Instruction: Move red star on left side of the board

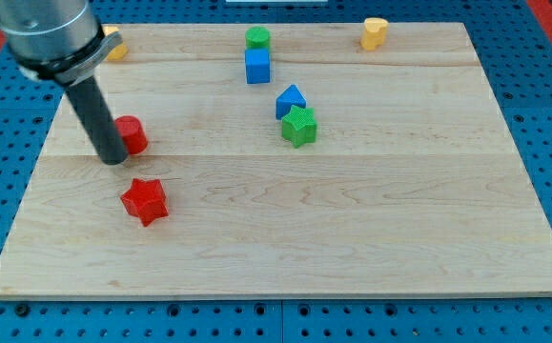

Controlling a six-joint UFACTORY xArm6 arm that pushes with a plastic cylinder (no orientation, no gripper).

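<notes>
The red star (145, 200) lies on the wooden board (352, 229) in its left part, toward the view's bottom. My tip (113, 159) rests on the board just above and to the left of the star, a short gap away. A second red block (131, 134), rounded or hexagonal in shape, sits right beside the rod on its right, partly hidden by it.
A green cylinder (257, 38) and blue cube (257, 67) stand at top centre. A blue triangular block (291, 100) touches a green star (298, 126) near the middle. A yellow block (375, 33) sits top right; another yellow block (115, 45) top left, behind the arm.
</notes>
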